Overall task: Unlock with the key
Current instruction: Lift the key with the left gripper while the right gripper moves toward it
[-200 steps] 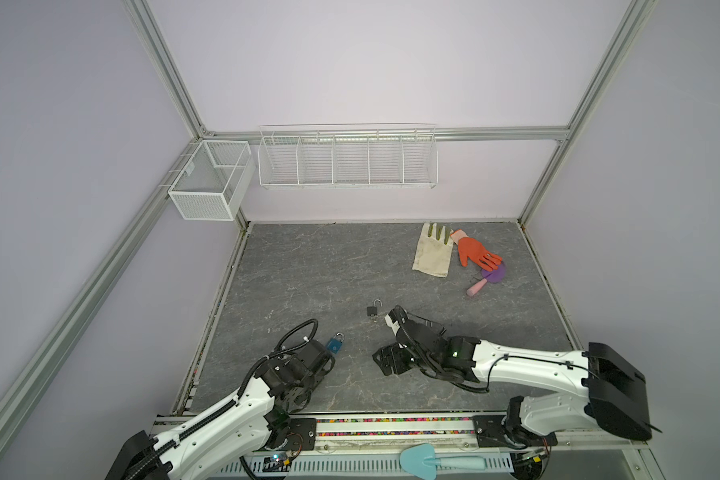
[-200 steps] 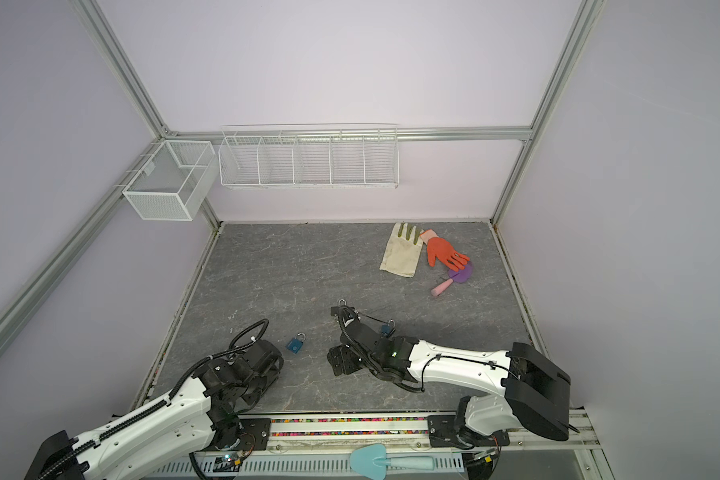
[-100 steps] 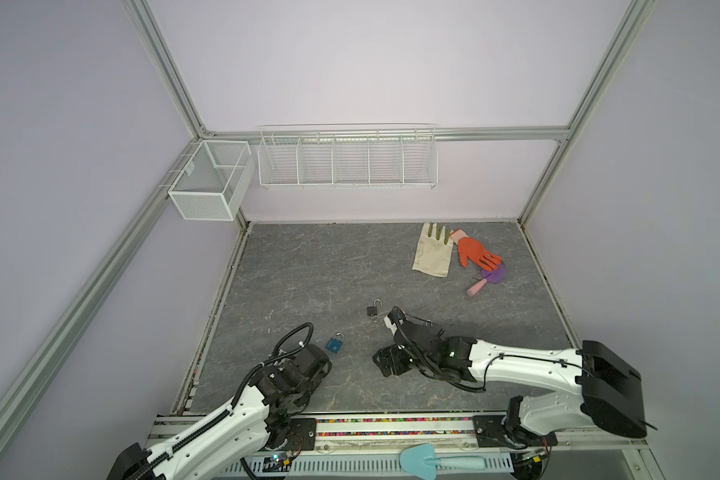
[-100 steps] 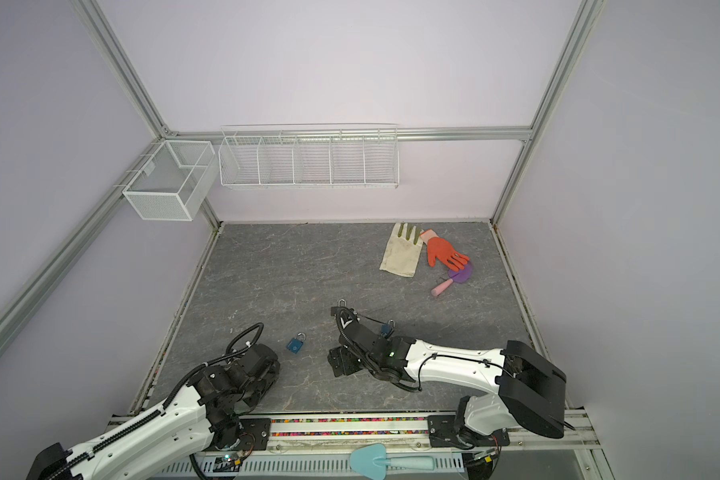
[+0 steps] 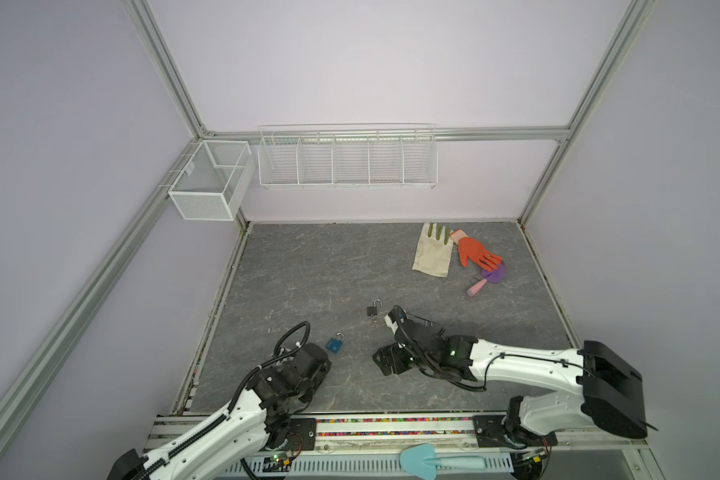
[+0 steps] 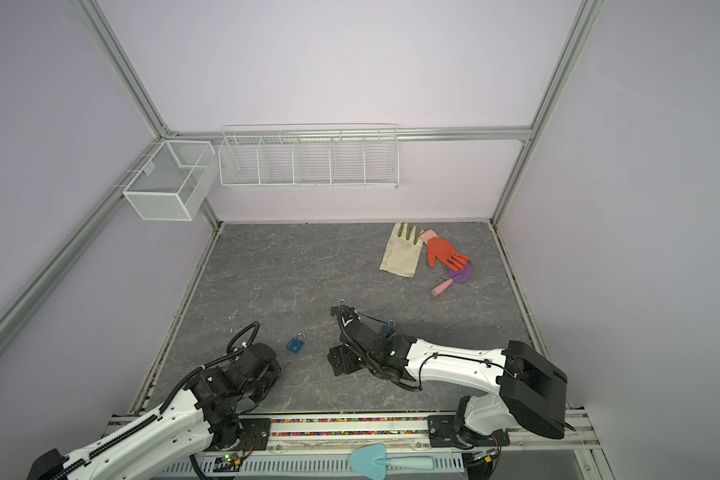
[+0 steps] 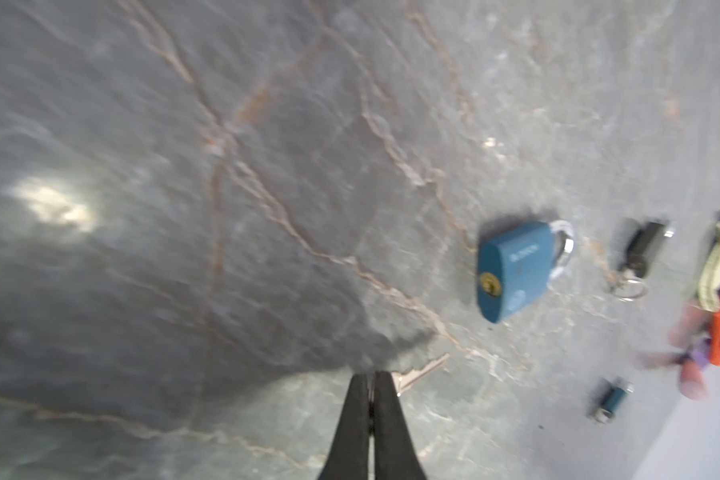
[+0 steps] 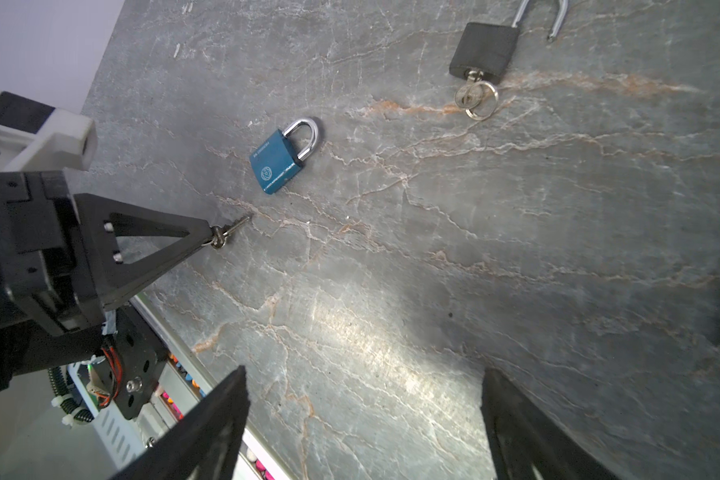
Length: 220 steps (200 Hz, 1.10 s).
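In both top views the blue padlock [image 5: 335, 343] lies flat at lower centre of the frame, shackle closed. The left gripper [image 5: 324, 366] sits low over the grey tabletop [image 5: 329, 266] just beside it. The right gripper [image 5: 391, 360] hovers near mid-frame, probably placed to steady the lock.

The left wrist view shows the jaws pinched on a key [image 7: 420, 374], its blade angled toward the padlock's keyhole [image 7: 490, 284].

The right wrist view shows that arm's own fingers [image 8: 208, 428] spread wide and empty.

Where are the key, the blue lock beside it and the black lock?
key [image 8: 239, 222]: right wrist view, its blade.
blue lock [image 8: 277, 162]: right wrist view, its body.
black lock [image 8: 483, 50]: right wrist view, its body.
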Each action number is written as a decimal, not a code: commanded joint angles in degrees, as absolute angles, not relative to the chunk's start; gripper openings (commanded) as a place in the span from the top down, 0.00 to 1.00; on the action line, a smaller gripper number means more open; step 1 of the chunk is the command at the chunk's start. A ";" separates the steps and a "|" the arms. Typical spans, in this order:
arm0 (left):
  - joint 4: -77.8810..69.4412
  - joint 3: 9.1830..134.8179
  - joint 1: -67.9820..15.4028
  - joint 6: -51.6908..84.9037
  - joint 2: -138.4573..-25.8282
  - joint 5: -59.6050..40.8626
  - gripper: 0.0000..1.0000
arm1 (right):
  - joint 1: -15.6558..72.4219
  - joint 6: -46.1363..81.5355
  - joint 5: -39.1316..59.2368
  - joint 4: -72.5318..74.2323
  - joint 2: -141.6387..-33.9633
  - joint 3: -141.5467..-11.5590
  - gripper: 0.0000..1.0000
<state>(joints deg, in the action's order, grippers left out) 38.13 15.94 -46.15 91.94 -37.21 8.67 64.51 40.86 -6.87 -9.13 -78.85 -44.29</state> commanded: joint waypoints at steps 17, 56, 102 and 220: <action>34.35 19.98 -46.33 92.92 -35.75 8.29 1.00 | 61.34 43.48 -2.65 -7.06 -73.81 -44.96 0.11; 25.94 24.51 -48.45 91.65 -38.31 9.52 1.00 | 56.16 43.71 4.93 -3.87 -70.74 -45.85 0.09; 15.93 31.57 -52.58 89.61 -45.87 11.57 1.00 | 50.10 42.22 12.46 1.00 -69.79 -48.56 0.06; 3.77 35.77 -56.16 89.63 -50.80 14.02 1.00 | 46.18 47.16 18.23 13.36 -74.44 -48.32 0.39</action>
<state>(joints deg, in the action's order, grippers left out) 6.85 33.98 -55.88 89.34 -50.61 12.29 46.59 45.45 17.45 10.00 -74.22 -49.60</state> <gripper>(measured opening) 0.047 0.612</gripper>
